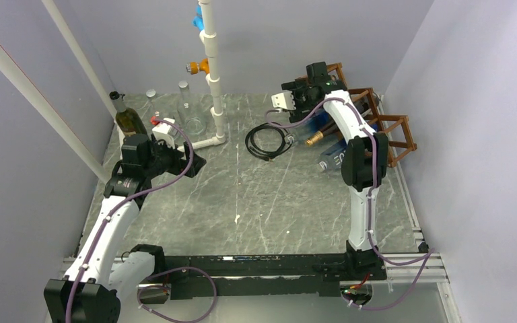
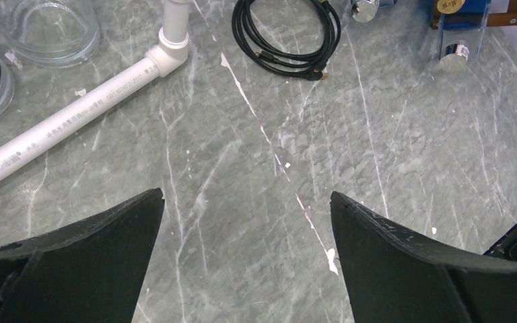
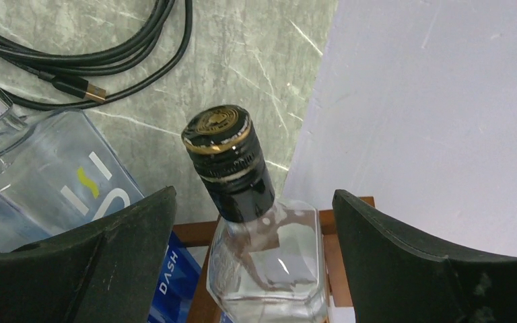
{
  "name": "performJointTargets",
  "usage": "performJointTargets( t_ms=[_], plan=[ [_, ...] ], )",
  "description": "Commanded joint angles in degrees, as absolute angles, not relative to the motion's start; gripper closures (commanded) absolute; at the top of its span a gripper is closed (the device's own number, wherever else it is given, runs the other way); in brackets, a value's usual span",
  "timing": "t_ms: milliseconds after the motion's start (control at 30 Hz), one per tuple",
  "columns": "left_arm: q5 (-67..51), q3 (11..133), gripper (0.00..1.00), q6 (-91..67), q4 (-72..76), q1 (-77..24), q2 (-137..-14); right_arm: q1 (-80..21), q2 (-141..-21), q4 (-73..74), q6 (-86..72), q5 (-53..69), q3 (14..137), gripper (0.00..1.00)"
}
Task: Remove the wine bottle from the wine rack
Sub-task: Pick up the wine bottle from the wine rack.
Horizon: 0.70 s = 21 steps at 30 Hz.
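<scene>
The reddish-brown wine rack (image 1: 394, 131) stands at the back right against the wall. In the right wrist view a clear wine bottle (image 3: 269, 262) with a black and gold cap (image 3: 225, 158) lies in a rack cell (image 3: 190, 232), neck pointing out. My right gripper (image 3: 252, 195) straddles the bottle's shoulder, open, with a gap showing on both sides. Seen from above, the right gripper (image 1: 313, 84) covers this bottle. Over bare table at the left, my left gripper (image 2: 246, 195) is open and holds nothing; the top view has it at mid-left (image 1: 192, 165).
More bottles lie in the rack: a gold-capped one (image 1: 316, 138) and a clear blue-labelled one (image 3: 74, 182). A coiled black cable (image 1: 268, 141) lies left of the rack. A white pipe stand (image 1: 212, 67), glass jars (image 1: 188, 114) and a dark green bottle (image 1: 129, 120) stand at the back left.
</scene>
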State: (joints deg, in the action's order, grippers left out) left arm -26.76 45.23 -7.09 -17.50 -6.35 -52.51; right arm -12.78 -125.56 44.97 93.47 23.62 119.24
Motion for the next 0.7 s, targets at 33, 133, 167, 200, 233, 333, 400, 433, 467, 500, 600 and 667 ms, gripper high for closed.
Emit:
performJointTargets(
  t_ms=[33, 133, 167, 200, 233, 333, 400, 433, 467, 500, 600, 667],
  plan=[
    [-27.6, 46.4, 0.0, -6.3, -17.2, -6.0, -53.2, -13.3, -127.1, 43.6, 95.5, 24.5, 122.4, 0.14],
    [-27.6, 46.4, 0.0, -6.2, -17.2, -6.0, -53.3, -13.5, -128.1, 43.1, 95.9, 23.7, 122.9, 0.18],
    [-27.7, 46.5, 0.0, -6.2, -17.2, -5.9, -53.3, -13.6, -128.4, 43.1, 96.1, 23.4, 123.1, 0.19],
    [-27.7, 46.5, 0.0, -6.2, -17.3, -5.9, -53.5, -13.7, -128.8, 43.1, 96.3, 23.0, 123.2, 0.2],
    [-27.7, 46.5, 0.01, -6.2, -17.3, -5.9, -53.6, -13.7, -129.1, 43.0, 96.7, 22.7, 123.3, 0.21],
    [-27.7, 46.6, 0.01, -6.2, -17.5, -5.8, -53.8, -13.8, -129.9, 42.8, 98.0, 21.7, 123.3, 0.23],
    [-27.8, 46.6, 0.01, -6.2, -17.5, -5.8, -54.0, -13.8, -130.3, 42.5, 98.8, 21.0, 123.3, 0.24],
    [-27.8, 46.7, 0.01, -6.2, -17.5, -5.7, -54.0, -13.8, -130.5, 42.5, 99.0, 20.9, 123.4, 0.25],
    [-27.9, 46.7, 0.0, -6.3, -17.6, -5.7, -54.1, -13.8, -130.7, 42.4, 99.2, 20.8, 123.4, 0.25],
    [-27.9, 46.7, 0.0, -6.2, -17.6, -5.7, -54.2, -13.8, -130.9, 42.2, 99.4, 20.7, 123.5, 0.26],
    [-27.8, 46.7, 0.0, -6.2, -17.7, -5.6, -54.3, -13.8, -131.5, 41.7, 99.4, 20.4, 124.1, 0.28],
    [-27.8, 46.8, 0.01, -6.2, -17.7, -5.6, -54.4, -13.8, -131.9, 41.5, 99.5, 20.1, 124.4, 0.3]
  ],
)
